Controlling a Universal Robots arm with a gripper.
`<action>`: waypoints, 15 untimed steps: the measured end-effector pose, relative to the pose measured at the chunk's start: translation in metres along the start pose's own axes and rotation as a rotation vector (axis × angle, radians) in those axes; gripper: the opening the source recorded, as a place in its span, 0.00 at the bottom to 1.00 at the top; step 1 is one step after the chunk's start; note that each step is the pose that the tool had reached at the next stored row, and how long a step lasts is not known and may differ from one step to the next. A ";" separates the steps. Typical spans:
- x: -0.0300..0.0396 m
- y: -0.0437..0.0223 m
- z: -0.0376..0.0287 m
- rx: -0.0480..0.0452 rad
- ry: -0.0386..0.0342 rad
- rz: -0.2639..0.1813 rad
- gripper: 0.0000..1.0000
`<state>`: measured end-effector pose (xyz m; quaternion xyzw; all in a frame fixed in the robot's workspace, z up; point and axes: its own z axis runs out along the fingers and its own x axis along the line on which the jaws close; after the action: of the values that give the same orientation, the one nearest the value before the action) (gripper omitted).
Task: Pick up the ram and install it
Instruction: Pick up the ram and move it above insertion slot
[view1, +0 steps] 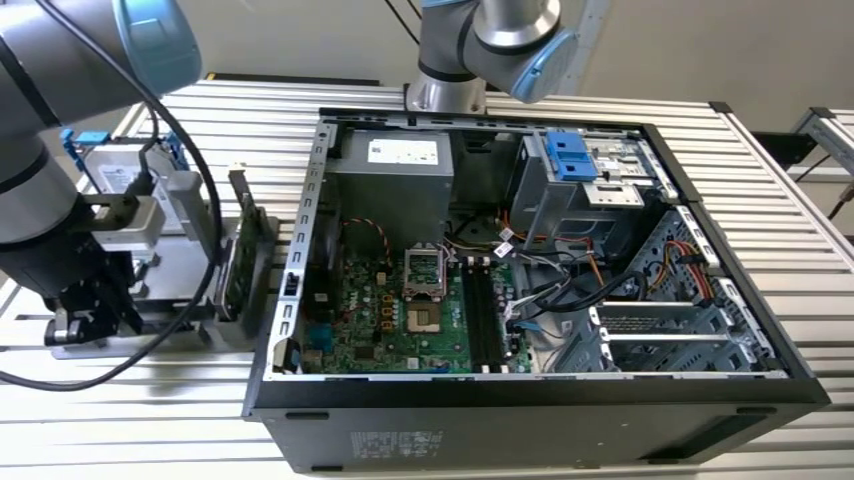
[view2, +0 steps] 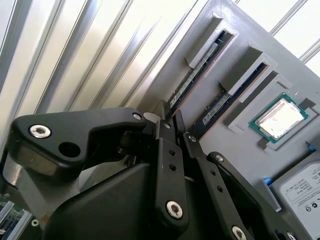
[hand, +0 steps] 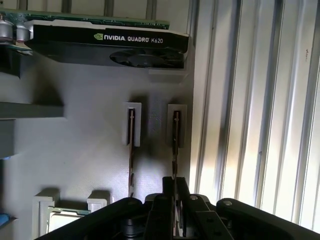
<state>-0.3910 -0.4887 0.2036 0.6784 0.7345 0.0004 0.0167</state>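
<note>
- The gripper is drawn in narrow around the ram, with one of its fingers on each side of the stick's edge. The stick appears to be clamped while it is seated on edge in its slot of the grey holder.
- A slip is judged possible, since only a thin edge is held and the contact of the pads cannot be confirmed.
- A jam in the holder slot is judged possible if the ram is gripped off-centre and tilts on lifting.
- A second stick stands in the neighbouring slot, just beside the gripper. It could be struck by a finger if the gripper is shifted sideways.
- The black motherboard slots lie well apart from the gripper, inside the open case. Loose cables near them could be snagged.
- In the second wrist view, the part of the ram beneath the gripper is covered. The grip position along its length cannot be determined.
- The slot latches are too small to be read, and the ram's notch and contacts are hidden in the holder.
</note>
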 end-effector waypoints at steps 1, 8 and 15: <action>0.0000 0.0000 -0.0010 -0.0001 0.0001 0.000 0.00; -0.0001 0.0001 -0.0037 0.0000 0.0000 0.000 0.00; -0.0001 0.0001 -0.0040 -0.0001 0.0000 0.000 0.00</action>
<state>-0.3910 -0.4887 0.2077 0.6784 0.7345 0.0004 0.0167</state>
